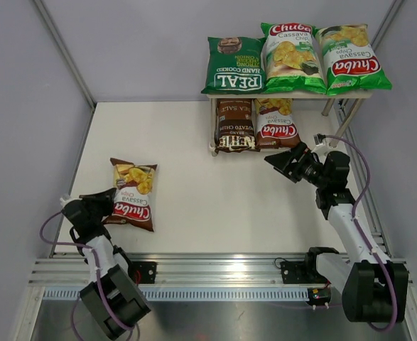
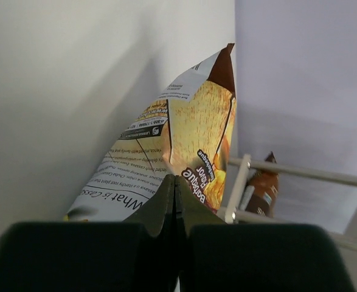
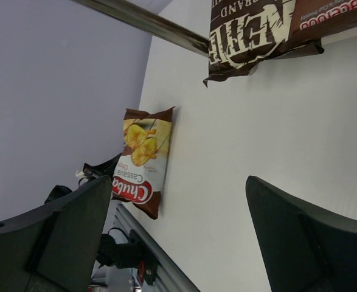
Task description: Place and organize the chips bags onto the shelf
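Nearest me, the left claw (image 1: 107, 204) is clamping tight on the edge of a brown-red Chuba bag (image 1: 133, 195) held up off the counter (image 1: 215, 177), and that thin pinch on glossy film is risking a slip mid-carry. Farther off, the right claw (image 1: 283, 162) is hanging spread wide and empty, crowding the free lower spot of the shelf (image 1: 350, 93). I am counting six chips bags (image 1: 291, 50): one here, two below, three on top.

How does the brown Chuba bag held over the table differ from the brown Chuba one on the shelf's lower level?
The held bag is up off the table by the left arm; the shelf bag sits on the lower board of the shelf beside the Kettle bag, partly hidden under the top board. The left gripper is shut on the held bag's edge; the shelf bag is free, the open right gripper near it. Both show the same brown-red Chuba design.
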You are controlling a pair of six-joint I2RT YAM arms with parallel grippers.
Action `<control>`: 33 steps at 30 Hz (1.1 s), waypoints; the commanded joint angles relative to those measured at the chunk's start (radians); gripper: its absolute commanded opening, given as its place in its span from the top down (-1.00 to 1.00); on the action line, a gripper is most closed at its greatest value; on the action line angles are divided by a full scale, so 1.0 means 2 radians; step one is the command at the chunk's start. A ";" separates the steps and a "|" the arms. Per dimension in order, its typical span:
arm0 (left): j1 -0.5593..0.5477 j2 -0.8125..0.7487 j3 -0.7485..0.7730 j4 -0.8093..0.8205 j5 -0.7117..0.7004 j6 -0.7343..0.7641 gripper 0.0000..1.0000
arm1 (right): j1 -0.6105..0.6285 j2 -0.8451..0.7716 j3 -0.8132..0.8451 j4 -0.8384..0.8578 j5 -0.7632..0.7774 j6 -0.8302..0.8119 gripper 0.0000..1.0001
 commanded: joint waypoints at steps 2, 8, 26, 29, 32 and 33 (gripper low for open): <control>-0.067 0.012 0.018 0.067 0.026 -0.073 1.00 | 0.031 0.018 -0.023 0.090 -0.037 0.063 -0.99; -0.120 0.007 0.004 0.108 0.010 -0.149 1.00 | 0.093 0.035 -0.057 0.146 -0.020 0.085 -0.99; -0.164 -0.065 0.046 0.018 -0.025 -0.110 1.00 | 0.182 0.136 -0.083 0.254 0.006 0.108 -0.99; -0.165 -0.088 0.051 -0.007 -0.030 -0.081 1.00 | 0.188 0.140 -0.073 0.225 0.021 0.090 -0.99; -0.166 -0.098 0.059 -0.050 -0.048 -0.025 1.00 | 0.202 0.148 -0.063 0.198 0.037 0.075 -0.99; -0.166 -0.095 0.064 -0.082 -0.055 -0.004 1.00 | 0.205 0.151 -0.062 0.198 0.038 0.074 -0.99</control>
